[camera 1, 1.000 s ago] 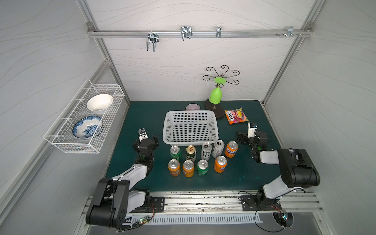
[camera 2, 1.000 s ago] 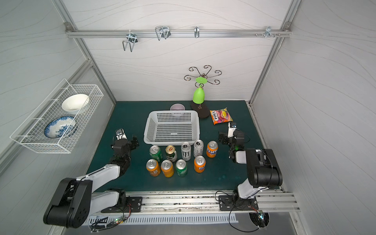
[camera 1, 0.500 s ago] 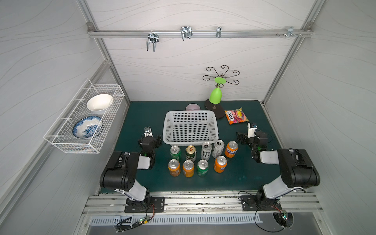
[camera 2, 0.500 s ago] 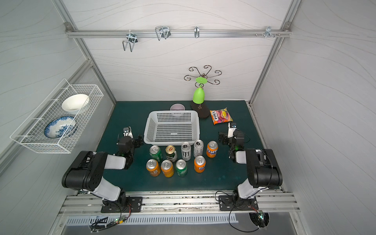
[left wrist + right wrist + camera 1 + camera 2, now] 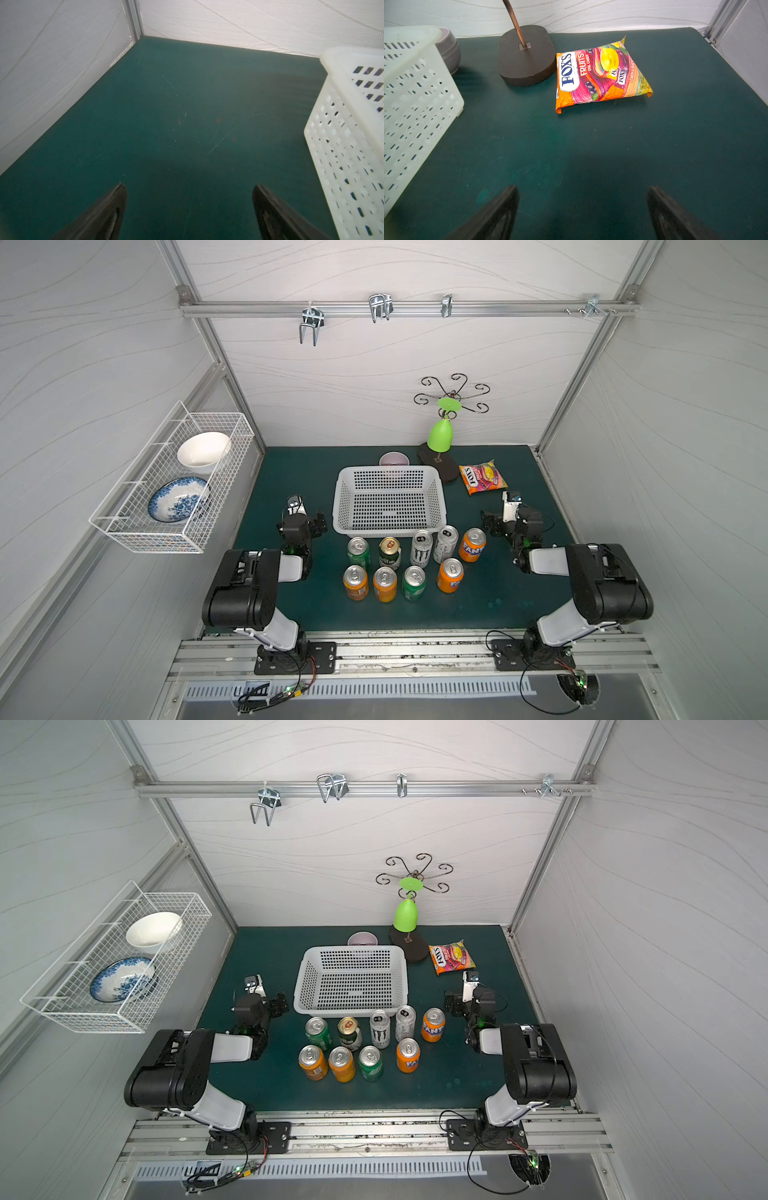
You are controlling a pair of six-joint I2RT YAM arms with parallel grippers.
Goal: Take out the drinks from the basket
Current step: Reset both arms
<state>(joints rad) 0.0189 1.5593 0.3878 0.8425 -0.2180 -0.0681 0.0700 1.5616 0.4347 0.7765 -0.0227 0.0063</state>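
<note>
In the left wrist view we see only one corner of the basket [image 5: 351, 145]; the picture's edge cuts off the rest, and the blurred fingers of the left pincer [image 5: 189, 187] run out of the frame. In the right wrist view the basket is cut off likewise and hides part of the purple bowl [image 5: 449, 49]. The stem of the stand [image 5: 525, 62] leaves the frame, and the right pincer [image 5: 583, 188] shows fingertips only. In both top views the basket's far wall half hides the bowl, and we cannot read the label of the gold-topped can [image 5: 389, 556].
</note>
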